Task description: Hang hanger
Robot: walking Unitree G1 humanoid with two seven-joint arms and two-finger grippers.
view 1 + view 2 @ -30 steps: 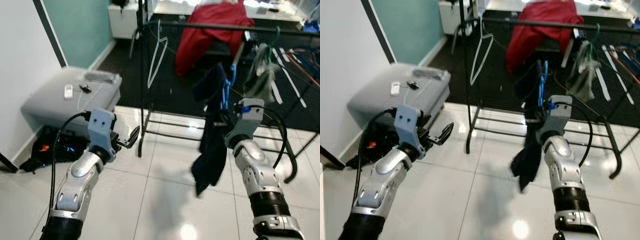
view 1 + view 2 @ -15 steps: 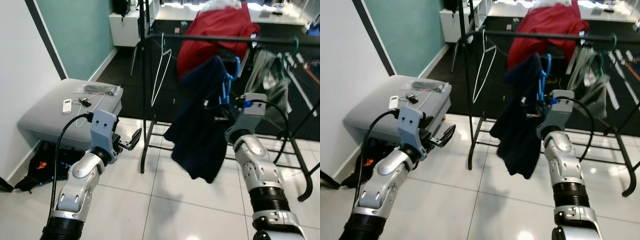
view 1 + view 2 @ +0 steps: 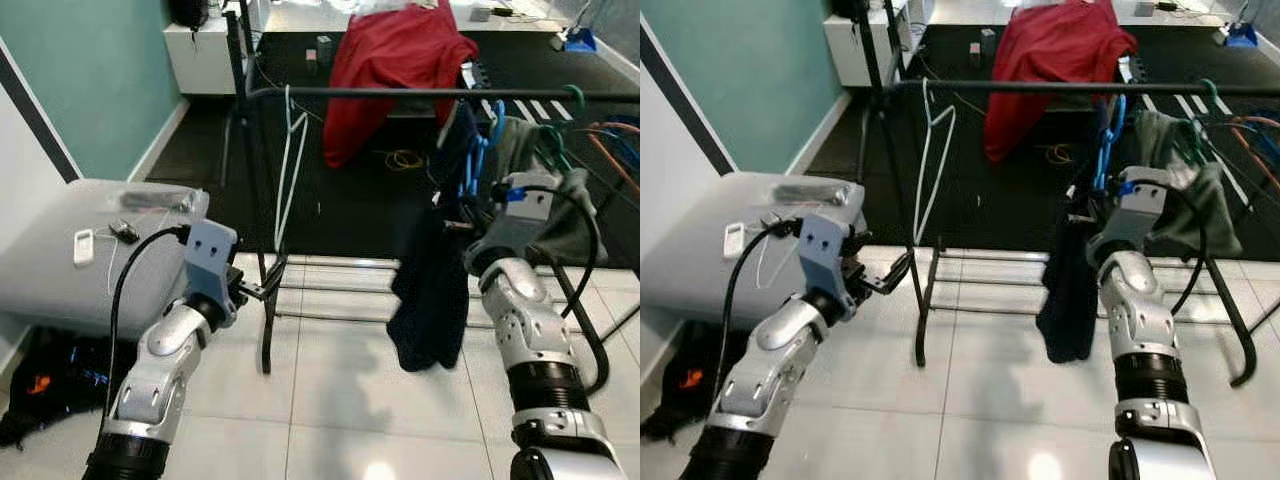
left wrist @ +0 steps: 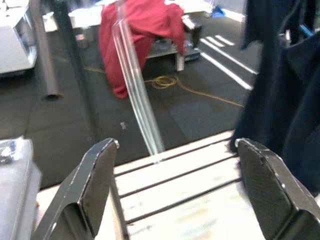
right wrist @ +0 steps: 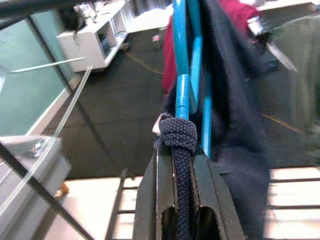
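Observation:
A blue hanger (image 3: 482, 140) carries a dark navy garment (image 3: 428, 300) that hangs straight down. My right gripper (image 5: 182, 145) is shut on the hanger's blue bar and on a dark knitted strap of the garment. The hanger's hook is up at the black rail (image 3: 380, 92) of the clothes rack; whether it sits over the rail I cannot tell. My left gripper (image 4: 176, 145) is open and holds nothing, low beside the rack's left post (image 3: 262, 250). A bare white hanger (image 4: 134, 85) hangs on the rail near that post.
A red garment (image 3: 395, 55) is draped behind the rail. A grey-green garment (image 3: 560, 200) hangs at the rail's right end. A grey padded bench with a remote stands at my left, with a black bag (image 3: 45, 385) on the floor below it. The rack's base bars (image 3: 330, 290) cross the white tiles.
The camera has come closer to the rack and the view has shifted. My right gripper has lifted the blue hanger to the rail, and the swinging garment now hangs straight. The left gripper stays open.

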